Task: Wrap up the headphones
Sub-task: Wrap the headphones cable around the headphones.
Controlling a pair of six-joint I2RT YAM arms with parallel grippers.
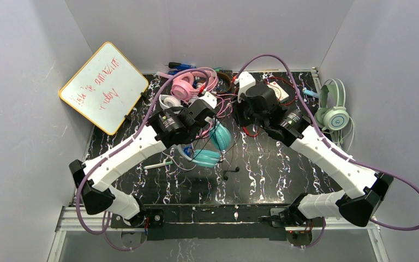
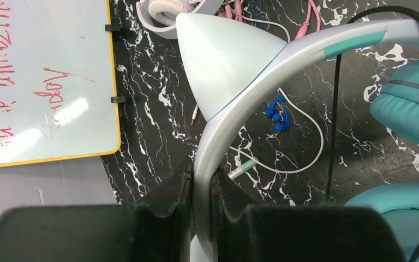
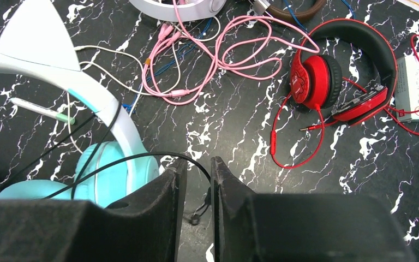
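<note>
My left gripper (image 2: 202,185) clamps the teal headphones' (image 1: 210,147) headband above the table (image 1: 262,174); my right gripper (image 3: 196,177) is partly open near their black cord (image 3: 142,158). Winding should stay taut, loops close around the headband.

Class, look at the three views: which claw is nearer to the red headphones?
Right. The right claw hovers beside the red headphones, partly open near a black cable. The left claw grips the teal headphones' headband, farther away.
</note>
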